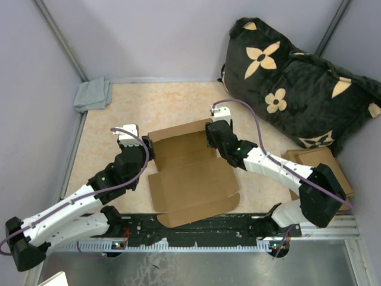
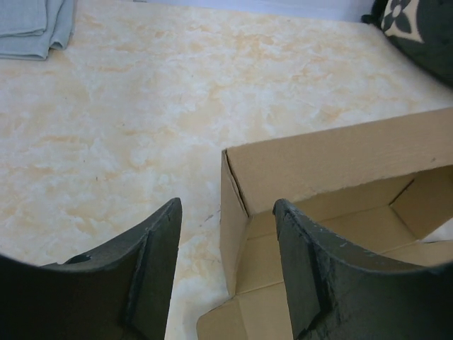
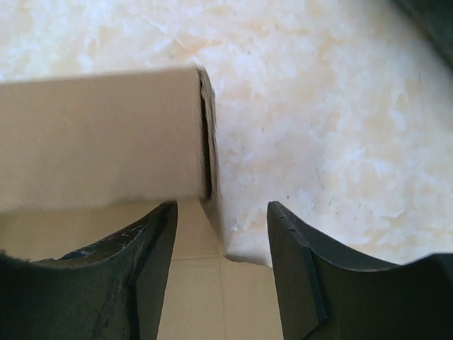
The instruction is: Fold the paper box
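Note:
The paper box (image 1: 187,173) is plain brown cardboard, lying in the middle of the table with its back wall and two short side walls raised and its front flaps flat. My left gripper (image 1: 147,149) is at the box's back left corner. In the left wrist view it (image 2: 226,205) is open, with the left side wall (image 2: 233,219) standing between the jaws and touching neither finger. My right gripper (image 1: 210,134) is at the back right corner. The right wrist view shows it (image 3: 221,207) open too, straddling the right end of the back wall (image 3: 99,134).
A folded grey cloth (image 1: 93,94) lies at the back left corner. A big black cushion with beige flowers (image 1: 297,83) leans at the back right. A smaller cardboard piece (image 1: 321,162) lies under the right arm. Grey walls close in the marbled tabletop (image 1: 161,104).

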Available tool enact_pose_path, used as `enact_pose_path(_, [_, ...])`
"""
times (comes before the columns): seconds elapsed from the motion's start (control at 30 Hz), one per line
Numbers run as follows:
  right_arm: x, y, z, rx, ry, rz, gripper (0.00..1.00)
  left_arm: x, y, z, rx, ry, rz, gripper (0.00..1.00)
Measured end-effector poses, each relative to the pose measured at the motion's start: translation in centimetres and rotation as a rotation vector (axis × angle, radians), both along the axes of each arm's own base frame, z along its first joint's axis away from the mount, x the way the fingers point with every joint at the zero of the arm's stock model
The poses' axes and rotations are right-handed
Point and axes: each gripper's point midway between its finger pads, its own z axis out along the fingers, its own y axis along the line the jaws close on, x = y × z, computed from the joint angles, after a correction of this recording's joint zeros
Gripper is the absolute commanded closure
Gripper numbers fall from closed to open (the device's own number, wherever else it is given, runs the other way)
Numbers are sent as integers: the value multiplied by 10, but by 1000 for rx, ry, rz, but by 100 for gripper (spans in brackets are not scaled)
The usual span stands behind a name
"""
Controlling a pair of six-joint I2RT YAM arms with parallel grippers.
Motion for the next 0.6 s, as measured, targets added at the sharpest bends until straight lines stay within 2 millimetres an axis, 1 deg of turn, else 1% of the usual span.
enact_pose_path(0.13, [10,6,20,-42,-35,33,46,-6,2,19,-16,-2,-26,38])
enact_pose_path(0.23, [25,14,28,-74,-45,49,46,-10,1,24,-16,9,-55,38])
enact_pose_path(0.33, [46,22,29,-104,-33,55,47,-14,1,20,3,32,-78,39])
enact_pose_path(0.47, [72,31,22,-138,-3,61,46,-19,5,10,45,71,-88,38])
enact_pose_path(0.53, [80,33,18,-167,15,78,44,-21,8,6,61,83,-88,38])
enact_pose_path(0.6, [82,34,20,-188,23,100,40,-23,10,5,62,85,-88,38])
